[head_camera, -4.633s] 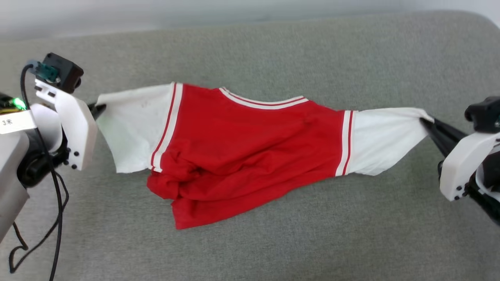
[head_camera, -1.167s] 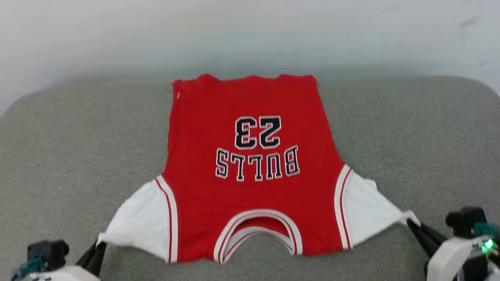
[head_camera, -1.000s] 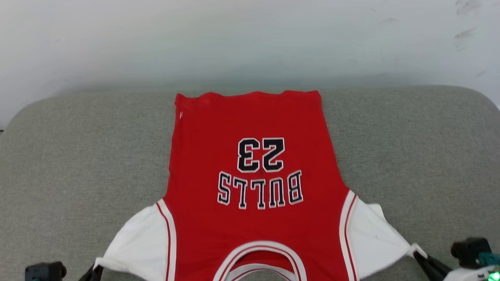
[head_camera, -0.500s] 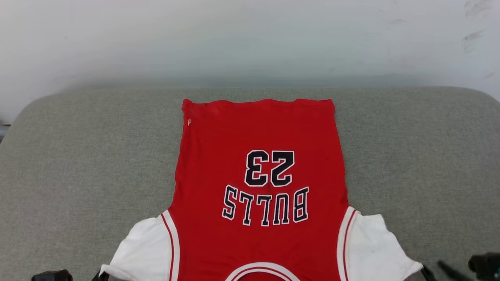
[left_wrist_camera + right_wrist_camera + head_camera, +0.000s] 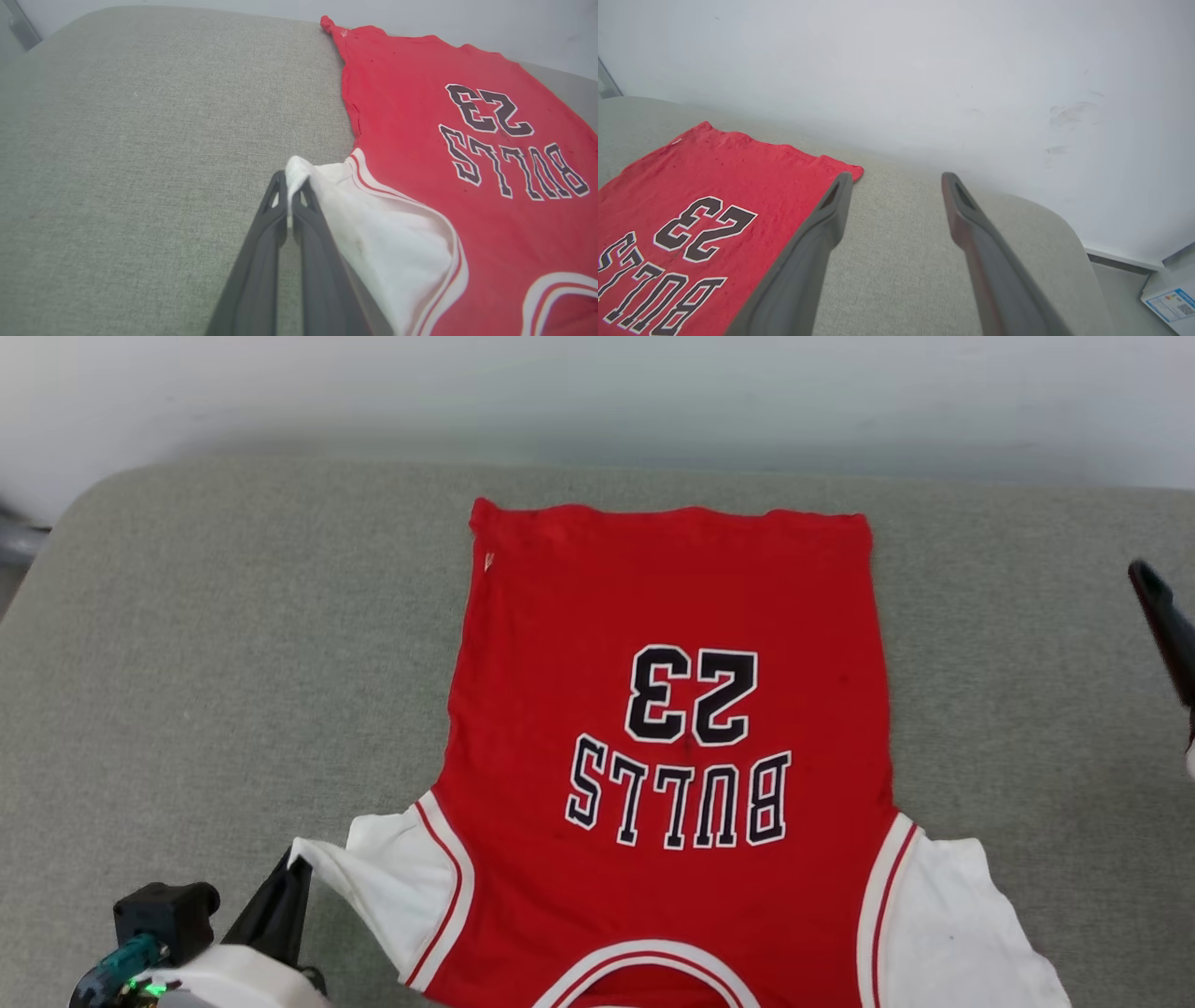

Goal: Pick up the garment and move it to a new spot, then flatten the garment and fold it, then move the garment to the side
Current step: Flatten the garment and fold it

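Pinching the white left sleeve (image 5: 397, 882), my left claw (image 5: 291, 873) is clenched on the cloth. The shirt (image 5: 672, 709) lies spread print-up on the grey cushion (image 5: 233, 663): moved and nearly flat, I judge; fold and shift aside remain. Its right sleeve (image 5: 952, 924) lies free. My right claw (image 5: 896, 179) is spread wide, empty. A white box (image 5: 1169, 298) sits on the floor at far right, contents hidden.

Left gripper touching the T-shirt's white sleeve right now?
Touching. The left wrist view shows the left gripper with its fingers shut on the edge of the white sleeve, fabric pinched between their tips.
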Robot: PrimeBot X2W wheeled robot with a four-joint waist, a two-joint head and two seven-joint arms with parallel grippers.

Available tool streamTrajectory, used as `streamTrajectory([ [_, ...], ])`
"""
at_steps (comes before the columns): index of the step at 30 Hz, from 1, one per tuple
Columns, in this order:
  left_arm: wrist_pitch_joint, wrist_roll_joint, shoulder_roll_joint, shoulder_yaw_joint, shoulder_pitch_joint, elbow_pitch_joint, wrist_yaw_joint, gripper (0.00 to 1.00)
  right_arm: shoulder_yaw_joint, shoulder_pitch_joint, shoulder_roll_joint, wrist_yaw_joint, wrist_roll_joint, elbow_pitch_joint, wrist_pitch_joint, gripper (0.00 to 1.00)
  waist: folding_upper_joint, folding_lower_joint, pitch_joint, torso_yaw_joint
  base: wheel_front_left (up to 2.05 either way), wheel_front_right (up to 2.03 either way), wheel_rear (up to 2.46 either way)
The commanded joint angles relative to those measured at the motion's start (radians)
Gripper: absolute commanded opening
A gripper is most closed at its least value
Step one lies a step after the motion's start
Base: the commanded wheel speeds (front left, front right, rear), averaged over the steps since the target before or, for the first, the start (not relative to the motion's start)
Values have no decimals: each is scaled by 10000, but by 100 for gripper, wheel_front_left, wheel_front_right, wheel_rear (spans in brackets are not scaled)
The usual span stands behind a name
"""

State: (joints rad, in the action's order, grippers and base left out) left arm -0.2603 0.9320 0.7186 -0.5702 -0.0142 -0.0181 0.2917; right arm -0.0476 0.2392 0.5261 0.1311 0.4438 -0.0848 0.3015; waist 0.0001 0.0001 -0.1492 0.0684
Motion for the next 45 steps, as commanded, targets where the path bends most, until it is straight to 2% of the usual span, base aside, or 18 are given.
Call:
streamTrajectory([
  [1,-67,-283,-215,112,-456,188,-2,0,232,1085,269,-9,45,31,803,100,-1,-1,-853,665,0,0,0],
  [7,-56,-1030,-1043,150,-1355,394,-275,0,1054,4033,790,-10,463,1029,3868,100,-1,-1,-2129,1530,0,0,0],
  [8,-56,-1030,-1043,150,-1355,394,-275,0,1054,4033,790,-10,463,1029,3868,100,-1,-1,-2129,1530,0,0,0],
  [14,-56,-1671,-1954,429,-1978,324,-654,0,1777,6323,869,-9,593,2549,6813,100,-1,-1,-3150,2231,0,0,0],
  [18,-57,-2070,-2581,637,-2302,246,-977,0,2005,7434,840,-9,289,3254,8157,100,-1,-1,-3795,2646,0,0,0],
  [26,-48,-2828,-3690,1119,-2761,-20,-1737,0,2347,8633,846,-9,-584,4245,9099,100,-1,-1,-4861,3176,0,0,0],
  [34,-45,-3428,-4410,1636,-2965,-514,-2433,0,2697,7944,1165,-9,-503,4705,9674,100,-1,-1,-5258,3289,0,0,0],
  [35,-45,-3495,-4478,1718,-2968,-556,-2499,0,2669,7893,1241,-9,-480,4697,9634,85,-1,-1,-5258,3282,0,0,0],
  [36,-45,-3554,-4544,1794,-2963,-606,-2574,0,2657,7871,1330,-9,-492,4666,9578,12,-1,-1,-5249,3272,0,0,0],
  [37,-45,-3618,-4609,1843,-2950,-656,-2622,0,2617,7889,1394,-9,-480,4652,9512,0,-1,-1,-5226,3259,0,0,0],
  [39,-45,-3728,-4699,1996,-2890,-736,-2712,0,2556,7980,1480,-9,-483,4571,9303,0,-1,-1,-5141,3207,0,0,0],
  [45,-47,-4025,-4887,2432,-2526,-946,-2873,0,2495,8262,1193,-9,-134,4429,8257,0,-1,-1,-4508,2871,0,0,0],
])
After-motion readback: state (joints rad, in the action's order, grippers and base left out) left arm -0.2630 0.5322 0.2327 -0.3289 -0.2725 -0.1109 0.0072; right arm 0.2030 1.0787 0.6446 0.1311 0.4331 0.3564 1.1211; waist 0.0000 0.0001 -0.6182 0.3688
